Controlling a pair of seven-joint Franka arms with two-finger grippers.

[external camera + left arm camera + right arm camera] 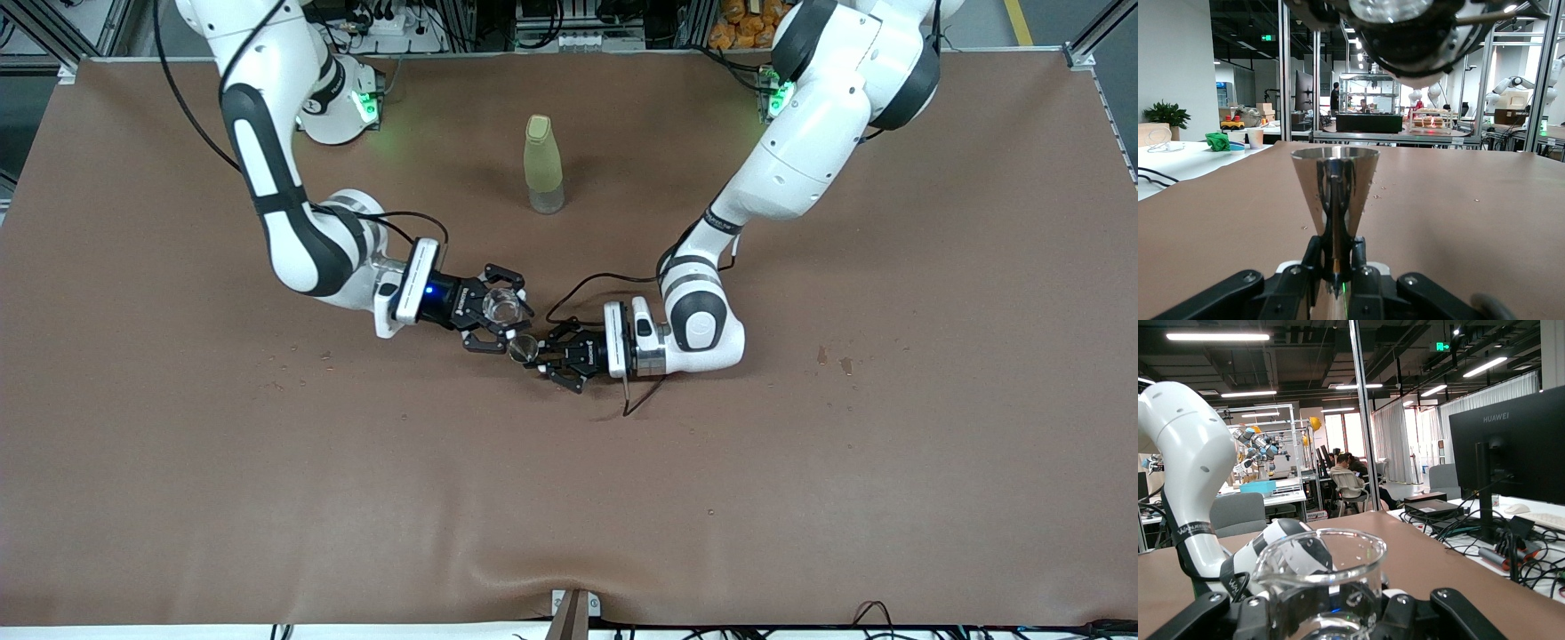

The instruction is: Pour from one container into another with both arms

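Mid-tabletop, both vessels lifted. Right pincer (500, 313) is clamped across the wall of the cup (503, 306), a light, thin, slippery, breakable glass best held at mid-body. Left pincer (544, 353) is closed on the waist of the metal jigger, just beside and below the cup; its cone is sturdy, its waist the safest hold.

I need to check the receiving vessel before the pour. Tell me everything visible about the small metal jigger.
The metal jigger is tiny and shiny silver, with a cone-shaped bowl flaring up to a round mouth above a narrow waist. It stands upright, and the shut left gripper clamps its waist near the table's middle. It looks empty. The squat clear cup in the right gripper hangs just above its mouth, apparently not touching.
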